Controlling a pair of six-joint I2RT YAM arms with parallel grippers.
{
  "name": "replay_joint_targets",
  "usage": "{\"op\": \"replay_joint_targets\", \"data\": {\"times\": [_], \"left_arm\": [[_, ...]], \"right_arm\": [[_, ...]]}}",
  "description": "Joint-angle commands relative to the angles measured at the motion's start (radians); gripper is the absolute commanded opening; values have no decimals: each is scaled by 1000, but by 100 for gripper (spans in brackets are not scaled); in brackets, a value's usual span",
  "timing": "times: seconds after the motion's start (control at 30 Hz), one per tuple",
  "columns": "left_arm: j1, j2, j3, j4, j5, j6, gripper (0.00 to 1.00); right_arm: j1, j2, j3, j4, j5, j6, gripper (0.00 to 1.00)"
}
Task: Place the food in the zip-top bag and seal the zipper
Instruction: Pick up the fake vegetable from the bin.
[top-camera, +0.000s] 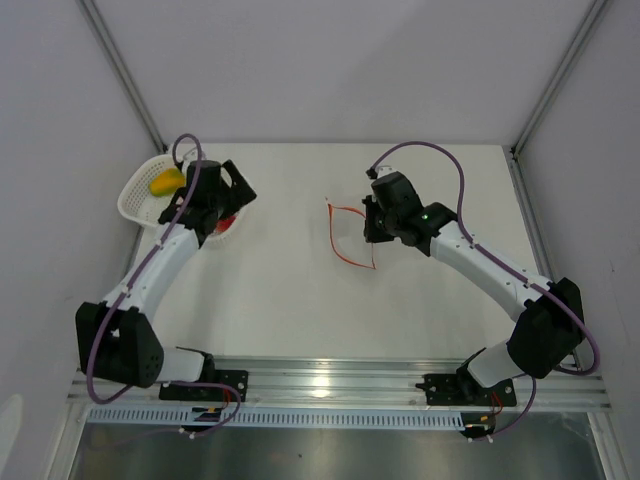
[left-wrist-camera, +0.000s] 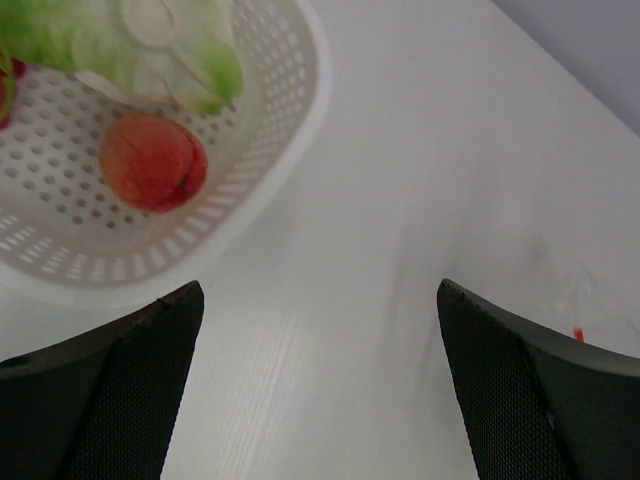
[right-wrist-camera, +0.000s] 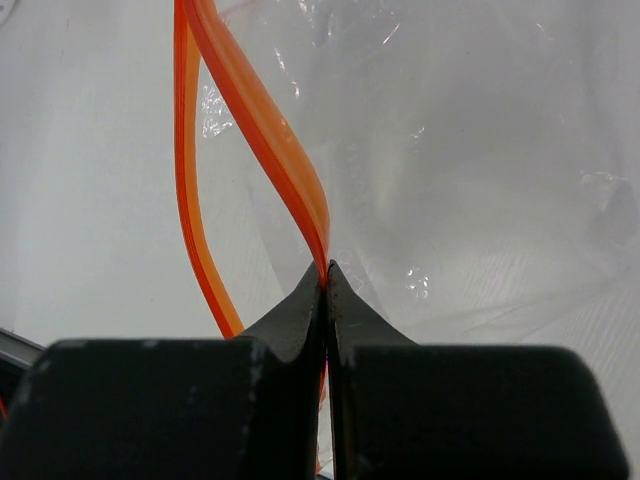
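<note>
The top view looks steeply down from above and behind the bases, facing the back, far enough to take in the whole table (top-camera: 290, 290), the left arm (top-camera: 165, 255), the right arm (top-camera: 480, 265) and the walls (top-camera: 60, 120). The left wrist view sits close over the table's left part, looking past the left fingers (left-wrist-camera: 110, 400) in its bottom corners toward the basket (left-wrist-camera: 305, 110) at upper left; the top view shows that same basket at far left, partly under the arm. The right wrist view is very near, looking along the right fingers (right-wrist-camera: 290, 320) at the zipper (right-wrist-camera: 272, 150) and bag (right-wrist-camera: 480, 180), which the top view shows small at mid-table.
</note>
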Motion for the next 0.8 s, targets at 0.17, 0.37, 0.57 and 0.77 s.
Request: {"op": "replay_joint_targets", "data": {"times": [0.17,0.37,0.57,0.77], "left_arm": [[128,269,251,-64,-211,-152,99],[202,415,364,-107,-221,-266,99],[256,561,478,-190,-199,-346,99],[269,636,499,-150,-167,-390,99]], "right_arm": [[-26,5,19,-7,26,-39,0],[-34,22,15,-5,17,-39,0],[-39,40,7,1,17,-44,0],[-46,48,-1,3,17,-45,0]]}}
